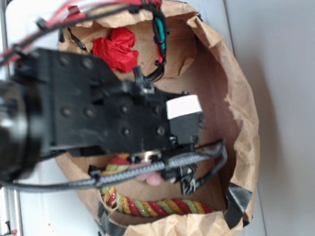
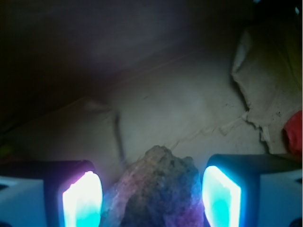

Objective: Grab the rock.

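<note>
Inside a crumpled brown paper bag (image 1: 237, 96) lying open on a white surface (image 1: 46, 223): a crumpled red paper ball (image 1: 116, 49) near the far rim, a braided rope toy of red, yellow and green strands (image 1: 153, 206) along the near wall, and a sliver of soft pink plush (image 1: 151, 177) just above the rope. Most of the bag's interior in the exterior view hidden by the black robot arm (image 1: 92, 117) and its bundled black cables (image 1: 166, 163) (red wires (image 1: 58, 14) trailing off toward the upper left). A white rectangular label (image 1: 182, 106) on the arm's front end.

From the wrist view: the gripper (image 2: 151, 196) low inside the bag, jaws spread apart, each glowing cyan-white pad (image 2: 221, 196) close up against the rock. Between the two pads, at the bottom centre, the small dark brown-grey rough rock (image 2: 156, 187), mottled with lighter and purplish specks, its angular peak rising just above the level of the pad tops. No clear gap visible on either side between rock and pad (though contact there cannot be told for certain). Behind the rock, the creased tan floor and wall of the bag, dim toward the top. At the right edge, a patch of red (image 2: 294, 137), likely the paper ball, well apart from the rock.
</note>
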`<state>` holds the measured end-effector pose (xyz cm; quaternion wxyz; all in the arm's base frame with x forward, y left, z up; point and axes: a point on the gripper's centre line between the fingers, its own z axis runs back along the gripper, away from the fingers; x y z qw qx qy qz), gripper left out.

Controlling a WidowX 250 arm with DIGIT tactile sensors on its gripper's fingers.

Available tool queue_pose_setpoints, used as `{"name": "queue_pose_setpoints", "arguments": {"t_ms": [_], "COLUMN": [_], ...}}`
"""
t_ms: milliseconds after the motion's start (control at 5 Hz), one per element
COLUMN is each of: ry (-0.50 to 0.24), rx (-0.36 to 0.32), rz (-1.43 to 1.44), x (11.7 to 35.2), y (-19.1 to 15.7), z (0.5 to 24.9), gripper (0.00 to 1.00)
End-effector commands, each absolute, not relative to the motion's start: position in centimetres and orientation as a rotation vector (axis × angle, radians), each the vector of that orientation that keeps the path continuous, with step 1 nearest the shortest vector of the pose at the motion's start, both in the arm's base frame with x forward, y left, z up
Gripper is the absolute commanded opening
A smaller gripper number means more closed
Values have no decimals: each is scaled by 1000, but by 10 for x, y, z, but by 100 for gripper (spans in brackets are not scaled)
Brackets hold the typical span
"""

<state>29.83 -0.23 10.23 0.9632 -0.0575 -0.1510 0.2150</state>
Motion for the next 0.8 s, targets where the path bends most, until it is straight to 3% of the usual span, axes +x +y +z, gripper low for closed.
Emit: {"name": "queue_pose_setpoints", "arguments": {"t_ms": [0,600], "ry": [-362,-338], "rx": [-221,-247], "rz": [429,355], "x": [312,294], "y": [26,29], "z": [181,208], "gripper": [0,0]}}
